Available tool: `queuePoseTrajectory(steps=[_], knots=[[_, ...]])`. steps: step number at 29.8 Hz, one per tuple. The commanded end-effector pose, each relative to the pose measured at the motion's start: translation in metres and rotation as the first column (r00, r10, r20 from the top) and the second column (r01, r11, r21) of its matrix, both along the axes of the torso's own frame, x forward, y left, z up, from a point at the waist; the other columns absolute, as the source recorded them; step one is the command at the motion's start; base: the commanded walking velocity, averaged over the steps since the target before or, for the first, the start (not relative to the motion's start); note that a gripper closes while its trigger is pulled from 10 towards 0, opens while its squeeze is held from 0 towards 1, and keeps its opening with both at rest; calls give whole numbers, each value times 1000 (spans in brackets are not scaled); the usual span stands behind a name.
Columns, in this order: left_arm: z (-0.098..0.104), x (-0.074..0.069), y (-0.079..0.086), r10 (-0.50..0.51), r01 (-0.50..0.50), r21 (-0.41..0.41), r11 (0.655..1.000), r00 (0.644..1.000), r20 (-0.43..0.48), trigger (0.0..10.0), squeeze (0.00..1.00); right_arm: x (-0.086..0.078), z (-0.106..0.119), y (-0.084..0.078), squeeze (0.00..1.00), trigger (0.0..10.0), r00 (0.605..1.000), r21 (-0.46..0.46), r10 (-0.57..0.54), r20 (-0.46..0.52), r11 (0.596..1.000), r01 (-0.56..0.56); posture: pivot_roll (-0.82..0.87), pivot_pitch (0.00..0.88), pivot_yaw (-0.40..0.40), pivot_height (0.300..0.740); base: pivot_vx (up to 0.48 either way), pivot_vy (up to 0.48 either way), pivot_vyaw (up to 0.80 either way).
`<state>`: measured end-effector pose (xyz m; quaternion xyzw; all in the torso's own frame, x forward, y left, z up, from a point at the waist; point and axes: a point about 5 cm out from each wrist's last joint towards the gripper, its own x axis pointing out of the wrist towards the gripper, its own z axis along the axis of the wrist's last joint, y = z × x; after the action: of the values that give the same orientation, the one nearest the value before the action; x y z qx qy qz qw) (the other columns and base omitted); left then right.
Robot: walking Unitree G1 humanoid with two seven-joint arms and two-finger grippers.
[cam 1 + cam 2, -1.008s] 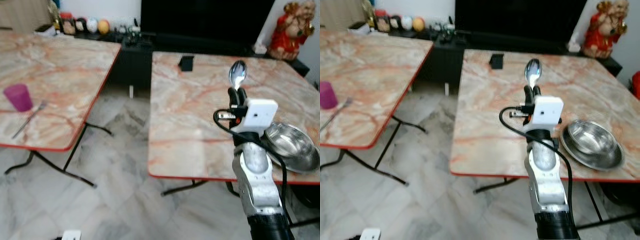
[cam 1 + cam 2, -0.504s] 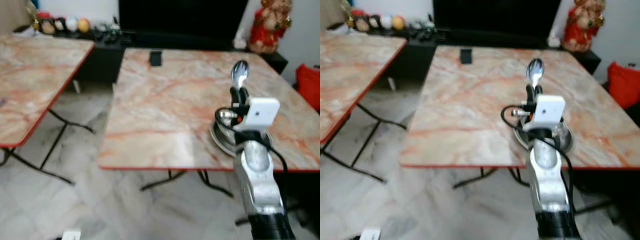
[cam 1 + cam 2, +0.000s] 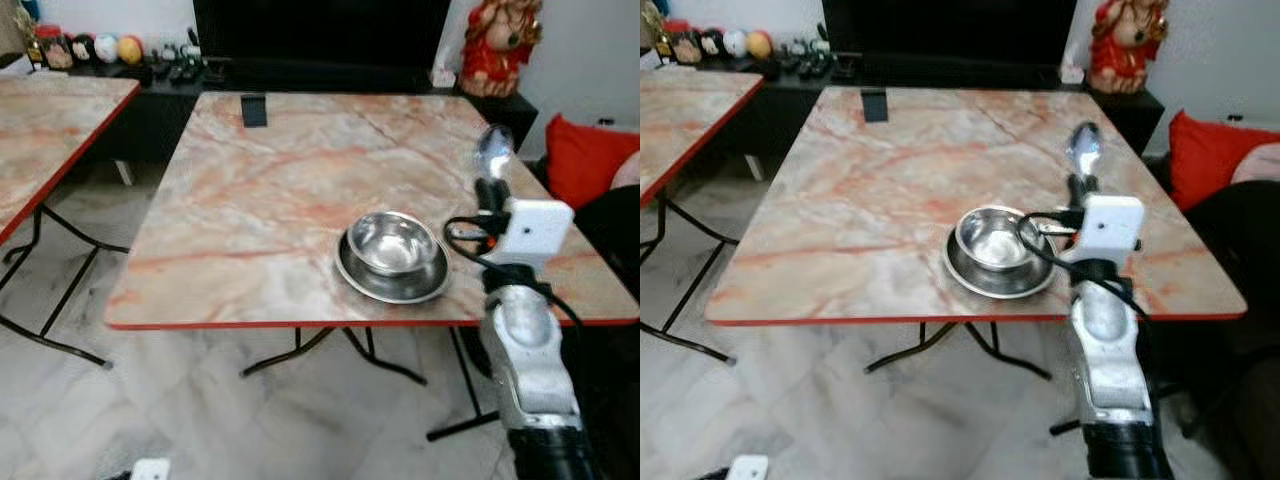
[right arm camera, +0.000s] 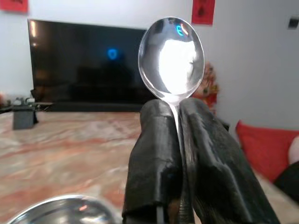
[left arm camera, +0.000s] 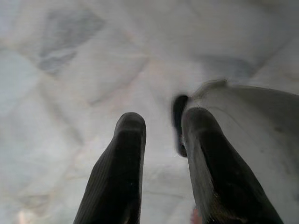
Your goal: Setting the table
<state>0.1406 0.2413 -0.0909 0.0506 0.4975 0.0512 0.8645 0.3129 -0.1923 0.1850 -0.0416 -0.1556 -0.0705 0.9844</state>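
second table: far left, marble-look top with a red edge, only its corner in frame, well apart from the main table.
floor: pale marble tiles; the small white object near the bottom edge of the head view is part of the left gripper.
left gripper: hangs low over the floor tiles in its wrist view, the two black fingers apart with a clear gap, nothing between them.
black stand: small dark object at the far left corner of the main table, upright.
main table: marble-look top, red rim, folding black legs; sits in front of a dark TV on a low black unit.
bowl: shiny steel, sits inside a steel plate, near the front edge of the main table, right of centre.
right gripper: raised over the right part of the table, just right of the bowl and above it, fingers pressed together on the spoon handle.
spoon: held upright, bowl end up, handle pinched between the right fingers; not touching the table.
figurine: red and gold, on the unit behind the table's far right corner.
red cushion: right of the table, beside a dark seat.
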Motion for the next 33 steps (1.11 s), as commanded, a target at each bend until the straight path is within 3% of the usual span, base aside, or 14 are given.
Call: queuePoseTrajectory(steps=[1, 23, 33], knots=[[0, -3, 6, 1, -1, 15, 1000, 1000, -12, 10000, 0, 1, 4, 7, 0, 10000, 1000, 2, 23, 13, 1000, -23, 72, 0, -62, 715, 0, 0, 0], [0, -4, 5, 23, -23, 2, 1000, 1000, -16, 10000, 0, 3, 5, 2, 0, 10000, 1000, 14, 16, 9, 1000, -16, 72, 0, -70, 715, 0, 0, 0], [-1, -5, 6, 24, -24, 10, 1000, 999, -24, 10000, 0, 5, 3, 7, 0, 10000, 1000, 33, 28, -3, 999, -28, 80, 0, -75, 715, 270, 0, 0]])
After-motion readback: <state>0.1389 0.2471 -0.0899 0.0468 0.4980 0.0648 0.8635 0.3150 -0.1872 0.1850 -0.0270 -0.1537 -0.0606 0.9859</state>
